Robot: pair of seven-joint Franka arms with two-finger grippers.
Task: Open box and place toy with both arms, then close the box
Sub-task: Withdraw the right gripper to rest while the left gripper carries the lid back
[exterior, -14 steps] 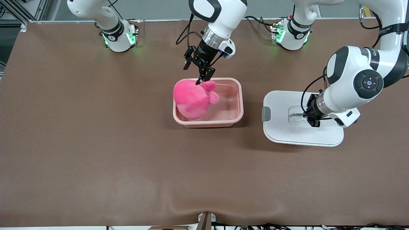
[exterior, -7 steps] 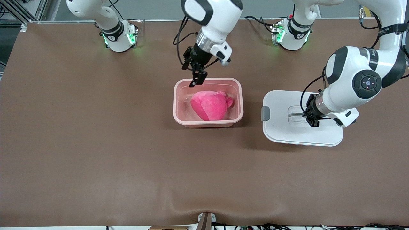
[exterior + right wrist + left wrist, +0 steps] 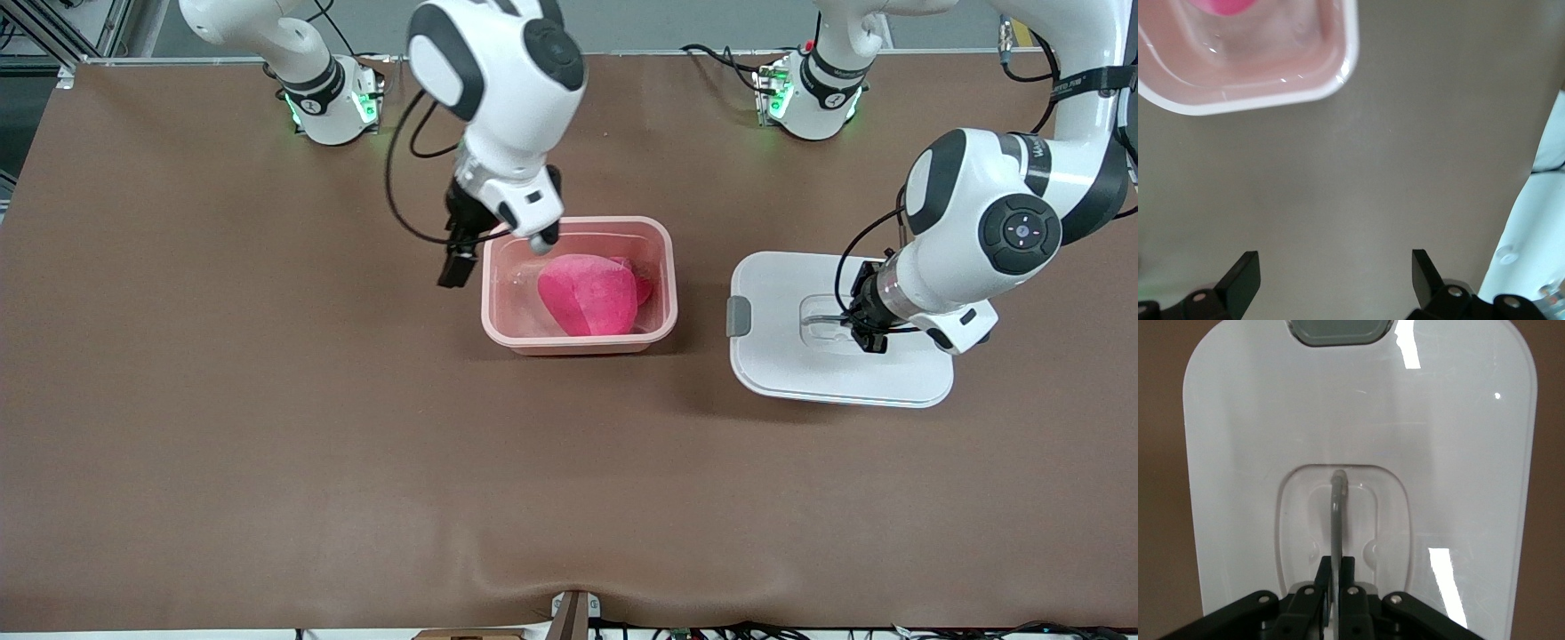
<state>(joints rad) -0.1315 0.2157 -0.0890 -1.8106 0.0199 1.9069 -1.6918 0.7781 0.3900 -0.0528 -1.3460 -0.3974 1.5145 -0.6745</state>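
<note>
toy in the box, lid waiting to go back on

a wide brown table (image 3: 267, 462) fills the scene, bare across the stretch nearest the front camera. going from near to far, first comes the white lid (image 3: 800, 373), held flat in the air above the table toward the left arm's end, well apart from the box. the left gripper (image 3: 867, 331) is holding it up, pinched tight on the thin handle (image 3: 1336, 513) in the lid's recess.

level with the lid, near the middle of the table, sits the pink box (image 3: 662, 311), open. the toy (image 3: 587, 295) lies inside it, touching no gripper.

just beside the box, toward the right arm's end, the right gripper (image 3: 455, 267) hangs over bare table, jaws spread wide and holding nothing. farthest off stand the two arm bases, lit green.

the placing step looks done; closing is the step in hand. the next move likely calls for the left arm to carry the lid over the box, set it square on the rim and press down, with the right arm clear of the path.
</note>
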